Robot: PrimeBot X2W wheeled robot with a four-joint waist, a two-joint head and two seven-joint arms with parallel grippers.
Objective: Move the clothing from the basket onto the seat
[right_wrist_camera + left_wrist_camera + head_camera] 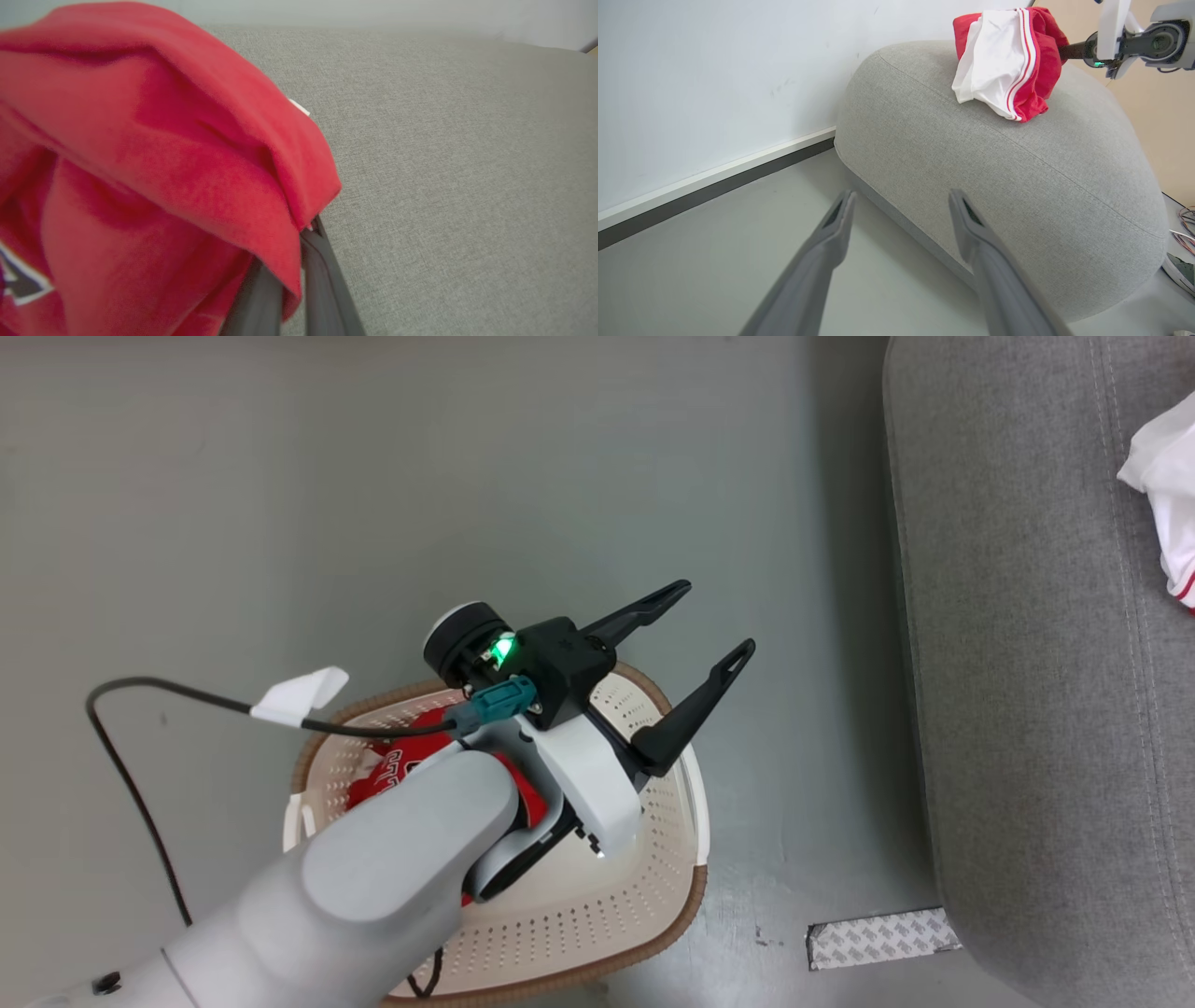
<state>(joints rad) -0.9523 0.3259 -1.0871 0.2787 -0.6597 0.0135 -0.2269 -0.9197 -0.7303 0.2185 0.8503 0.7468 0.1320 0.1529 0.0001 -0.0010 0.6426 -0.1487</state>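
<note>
Red clothing [1008, 60], soft and light, is hanging from the right gripper [303, 238], which is pinching shut on a bunched fold, the safest hold for anything so floppy, over the one grey seat [994, 186]. A second red garment [392, 770] is lying in the single basket [653, 933], and the left gripper [717, 616] above it is gaping wide, holding nothing.
</note>
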